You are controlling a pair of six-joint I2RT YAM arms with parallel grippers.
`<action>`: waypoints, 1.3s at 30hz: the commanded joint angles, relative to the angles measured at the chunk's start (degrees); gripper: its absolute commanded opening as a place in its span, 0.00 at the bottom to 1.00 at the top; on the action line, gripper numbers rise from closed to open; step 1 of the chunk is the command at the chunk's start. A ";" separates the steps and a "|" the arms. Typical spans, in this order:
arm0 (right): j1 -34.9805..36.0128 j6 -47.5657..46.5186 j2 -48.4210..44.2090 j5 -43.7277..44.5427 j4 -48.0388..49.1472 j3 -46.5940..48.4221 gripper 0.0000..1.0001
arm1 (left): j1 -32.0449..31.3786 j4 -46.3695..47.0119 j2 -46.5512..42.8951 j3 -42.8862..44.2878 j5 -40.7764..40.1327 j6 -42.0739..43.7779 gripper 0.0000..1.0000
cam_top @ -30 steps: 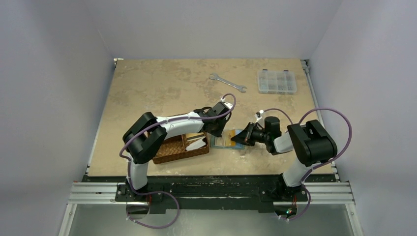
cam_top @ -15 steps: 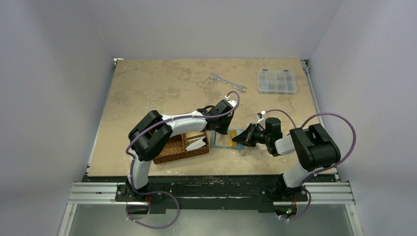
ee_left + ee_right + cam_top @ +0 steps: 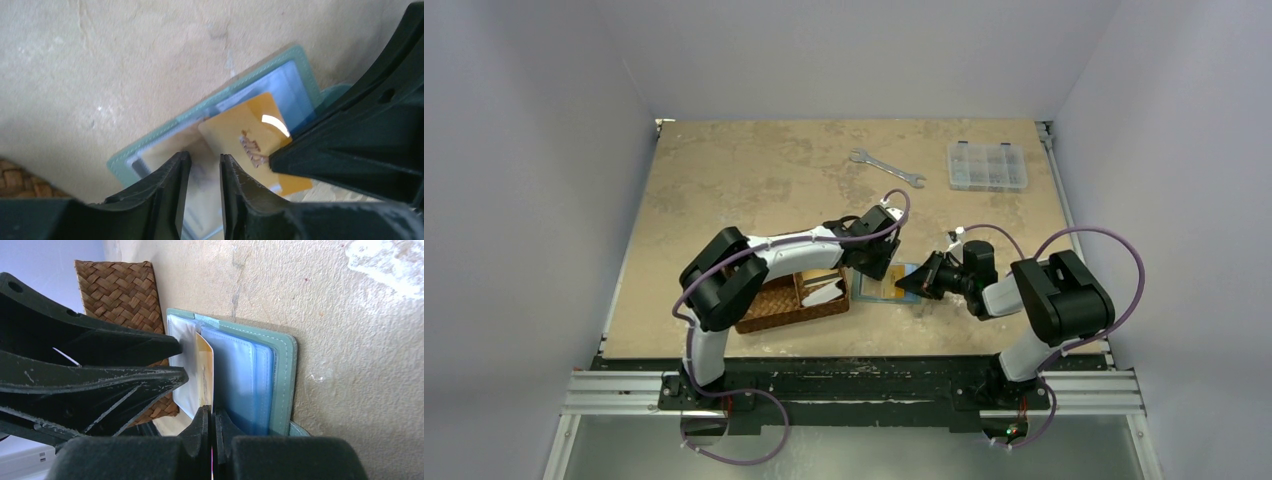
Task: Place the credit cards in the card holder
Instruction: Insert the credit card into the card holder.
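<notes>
While the orange card [image 3: 240,130] sits partway in the open wallet [image 3: 200,107] beside the basket [image 3: 120,285], the closed right gripper [image 3: 210,412] should slide it straight in, with the left gripper [image 3: 203,157], slightly parted, steadying the wallet.

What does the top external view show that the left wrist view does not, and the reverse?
Only top external: the wrench and clear compartment box. Only left wrist: the print on the orange card and the narrow gap between the left gripper's fingers. Both: the card holder, open, with that card on it.
</notes>
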 commanded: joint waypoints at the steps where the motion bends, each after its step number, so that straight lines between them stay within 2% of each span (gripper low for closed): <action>1: 0.49 -2.39 1.68 3.13 -3.13 0.23 0.00 | 0.02 -6.67 -3.27 -0.09 -2.90 0.77 0.40; 4: 0.49 -2.54 1.58 2.86 -2.89 0.04 0.00 | 0.33 -4.93 -4.10 -2.96 -2.80 -0.67 0.47; 13: 0.50 -3.38 0.83 2.71 -3.56 -0.32 0.00 | 1.78 -2.96 -5.78 -6.01 -4.13 -3.07 0.54; 16: 0.47 -3.19 0.66 2.82 -3.42 -0.32 0.00 | 1.78 -2.88 -4.85 -6.06 -3.90 -3.30 0.61; 18: 0.47 -3.18 0.40 2.75 -3.49 -0.37 0.00 | 1.76 -2.02 -4.28 -6.38 -2.47 -3.17 0.61; 21: 0.50 -3.12 0.14 2.66 -3.60 -0.49 0.00 | 1.77 1.68 -3.50 -7.63 1.88 -3.61 0.56; 25: 0.50 -2.92 0.04 1.79 -2.75 -0.91 0.00 | 1.78 4.08 -1.05 -8.09 6.21 -4.54 0.40; 32: 0.48 -0.60 -0.07 2.90 2.17 -2.86 0.01 | 1.78 7.14 -0.45 -9.62 9.39 -5.64 0.20; 37: 0.47 0.97 -0.44 5.14 4.88 -3.76 0.00 | 1.71 7.86 -0.26 -10.05 10.33 -5.91 0.14; 39: 0.44 0.72 0.21 4.81 4.49 -2.76 0.00 | 1.72 7.84 -0.16 -10.02 11.01 -5.67 0.15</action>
